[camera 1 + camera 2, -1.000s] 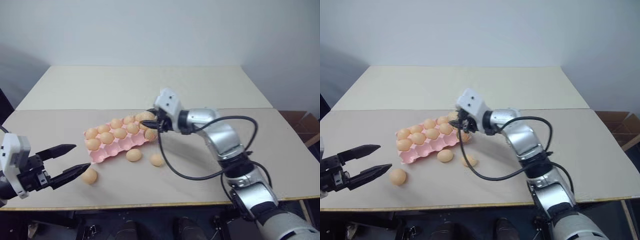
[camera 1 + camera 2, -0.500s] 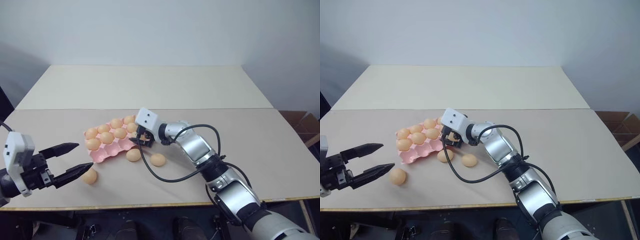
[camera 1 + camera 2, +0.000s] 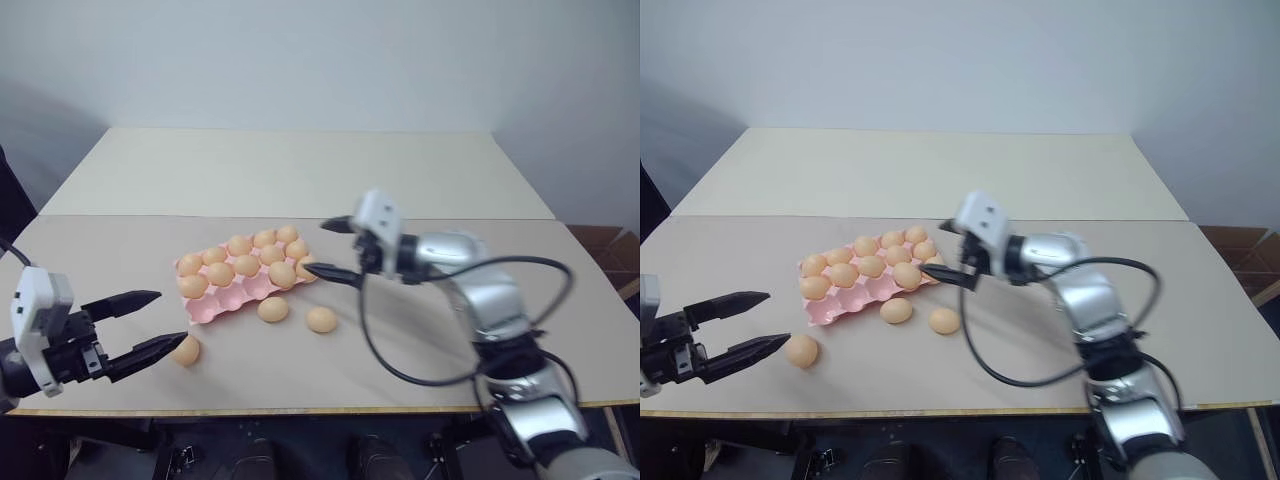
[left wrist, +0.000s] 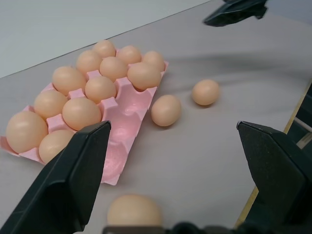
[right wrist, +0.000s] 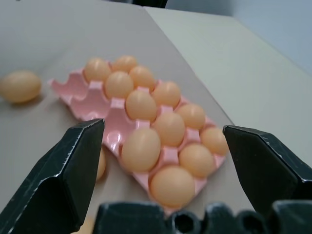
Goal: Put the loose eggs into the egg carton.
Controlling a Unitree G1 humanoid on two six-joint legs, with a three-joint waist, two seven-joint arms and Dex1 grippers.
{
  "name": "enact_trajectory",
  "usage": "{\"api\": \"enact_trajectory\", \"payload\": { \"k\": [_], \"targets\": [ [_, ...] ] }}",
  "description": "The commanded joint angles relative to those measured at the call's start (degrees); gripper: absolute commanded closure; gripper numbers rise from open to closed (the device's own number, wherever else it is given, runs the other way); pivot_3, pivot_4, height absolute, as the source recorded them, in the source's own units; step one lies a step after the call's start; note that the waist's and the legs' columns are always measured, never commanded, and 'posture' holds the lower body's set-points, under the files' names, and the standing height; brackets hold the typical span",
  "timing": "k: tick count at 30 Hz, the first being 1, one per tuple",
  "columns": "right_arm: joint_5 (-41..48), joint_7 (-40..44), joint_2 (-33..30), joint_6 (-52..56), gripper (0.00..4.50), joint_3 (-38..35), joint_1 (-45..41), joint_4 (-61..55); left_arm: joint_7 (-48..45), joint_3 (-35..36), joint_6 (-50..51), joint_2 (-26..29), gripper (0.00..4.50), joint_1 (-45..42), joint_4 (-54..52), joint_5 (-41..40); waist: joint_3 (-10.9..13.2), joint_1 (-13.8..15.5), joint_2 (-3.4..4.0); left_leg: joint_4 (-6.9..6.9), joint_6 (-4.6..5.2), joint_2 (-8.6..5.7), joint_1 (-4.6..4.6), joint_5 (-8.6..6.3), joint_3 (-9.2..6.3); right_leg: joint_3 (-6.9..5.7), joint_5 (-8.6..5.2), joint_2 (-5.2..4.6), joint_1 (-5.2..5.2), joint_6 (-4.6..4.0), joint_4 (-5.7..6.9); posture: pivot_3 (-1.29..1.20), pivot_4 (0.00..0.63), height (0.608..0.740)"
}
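Note:
The pale-pink egg carton lies mid-table with most cups filled; the front-row cups toward my left are bare. Three loose eggs rest on the table: two just in front of the carton and one nearer my left side. My right gripper is open and holds nothing, hovering just off the carton's right end. My left gripper is open and low over the table, with the left loose egg right in front of its fingers. The right wrist view looks along the carton.
The tan table ends at a near edge just in front of the loose eggs. A second, paler table adjoins behind. A cardboard box stands off the right side. A plain wall lies beyond.
My right gripper, shut on an egg over the carton's right end, dipped into the front row, opened and pulled back to the right, leaving the egg in the carton. The left gripper stayed put.

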Motion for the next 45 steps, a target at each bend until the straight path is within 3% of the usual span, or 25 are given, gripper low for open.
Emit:
{"api": "enact_trajectory", "payload": {
  "k": [1, 8, 12, 18, 24, 32, 38, 41, 45],
  "targets": [
    [4.9, 5.9, -6.8, -2.4, 0.03, -5.9, 5.0, -7.6, -0.4, 2.1, 0.0, 1.1, 0.0, 1.0, -0.2, 0.9, 0.0, -0.3, 0.0, 0.0, 0.0, 0.01, -0.01, 0.0, 0.01, 0.01, -0.07, 0.02, -0.03, -0.12, 0.01, 0.0, 0.15, 0.74],
    [7.8, 10.9, -17.4, -4.7, 0.03, -11.4, 15.5, -10.2, -2.0, 2.3, -0.2, 1.8, 0.0, 2.5, 0.5, 1.3, 0.0, -0.6, -0.01, -0.04, -0.19, 0.06, 0.31, -0.11, 0.03, 0.08, -0.16, 0.08, 0.08, -0.26, 0.08, 0.0, 0.15, 0.74],
    [7.8, 10.3, -18.6, -5.4, 0.03, -11.2, 17.2, -10.8, -1.1, 1.5, 0.6, 1.4, 0.0, 1.7, -0.4, 0.2, 0.0, -0.6, -0.02, -0.03, -0.47, 0.05, 0.29, -0.28, 0.03, 0.08, -0.17, 0.06, 0.08, -0.27, 0.06, 0.0, 0.15, 0.74],
    [8.7, 8.3, -18.2, -3.8, 0.03, -10.1, 16.3, -13.0, -0.6, 0.0, 0.7, 1.7, 0.0, -0.2, 0.1, -0.3, 0.0, -0.4, -0.03, -0.03, -0.1, 0.01, 0.25, -0.06, 0.08, 0.12, -0.17, 0.01, 0.06, -0.25, 0.03, 0.0, 0.15, 0.74],
    [4.8, 1.8, -12.8, -0.6, 0.03, -0.4, 9.8, -12.9, 3.6, -3.1, 0.4, 0.2, 0.0, -3.9, -0.1, -0.2, 0.0, -0.7, -0.04, -0.03, -0.12, 0.04, 0.29, -0.07, 0.09, 0.12, -0.17, 0.04, 0.06, -0.25, 0.08, 0.0, 0.15, 0.74],
    [-8.5, -5.9, -3.1, 1.5, 0.03, 16.8, 0.9, -5.7, 3.5, -4.0, 0.2, 0.2, 0.0, -4.2, -0.8, -0.3, 0.0, -0.7, -0.06, -0.03, -0.08, 0.05, 0.2, -0.05, 0.1, 0.14, -0.16, 0.09, 0.02, -0.27, 0.06, 0.0, 0.15, 0.74],
    [-15.8, -9.2, 2.2, 1.6, 0.03, 24.0, -0.8, 0.2, 4.2, -2.1, -0.1, -0.3, 0.0, -3.4, -1.2, -0.1, 0.0, -0.6, -0.07, -0.03, -0.08, 0.04, 0.2, -0.04, 0.1, 0.13, -0.15, 0.08, 0.03, -0.27, 0.1, 0.0, 0.15, 0.74],
    [-17.7, -10.6, 4.3, 2.1, 0.58, 25.0, -0.9, 2.0, 6.5, -1.6, -0.5, -1.4, 0.0, -2.8, -2.0, 0.9, 0.0, -0.6, -0.07, -0.02, -0.08, 0.04, 0.2, -0.04, 0.11, 0.13, -0.15, 0.06, 0.04, -0.26, 0.1, 0.0, 0.15, 0.74],
    [-19.4, -11.3, 6.0, 1.4, 1.93, 25.7, -0.6, 3.7, 6.7, -0.9, -0.7, -2.4, 0.0, -1.2, -3.5, 0.6, 0.0, -0.6, -0.07, -0.02, -0.08, 0.06, 0.21, -0.05, 0.11, 0.13, -0.14, 0.09, 0.03, -0.26, 0.12, 0.0, 0.15, 0.74]
  ]
}}
